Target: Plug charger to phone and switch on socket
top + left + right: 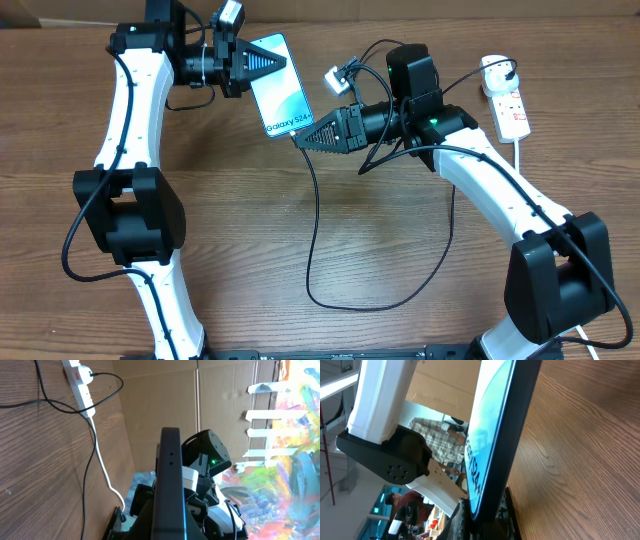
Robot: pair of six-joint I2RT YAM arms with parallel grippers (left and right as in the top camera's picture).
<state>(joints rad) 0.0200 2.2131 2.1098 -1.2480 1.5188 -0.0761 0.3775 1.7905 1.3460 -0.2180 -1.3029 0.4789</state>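
Observation:
The phone is lit and shows "Galaxy S24". It is held tilted above the table at the back centre. My left gripper is shut on its top end. The phone shows edge-on in the left wrist view and its screen shows at a slant in the right wrist view. My right gripper is shut on the charger tip at the phone's bottom edge, and the tip itself just shows. The charger cable loops over the table to a white plug in the socket at the back right. The socket also shows in the left wrist view.
The socket's thick white cord runs toward the front right, and it also shows in the left wrist view. A cardboard wall stands behind the wooden table. The cable loop lies on the table's middle.

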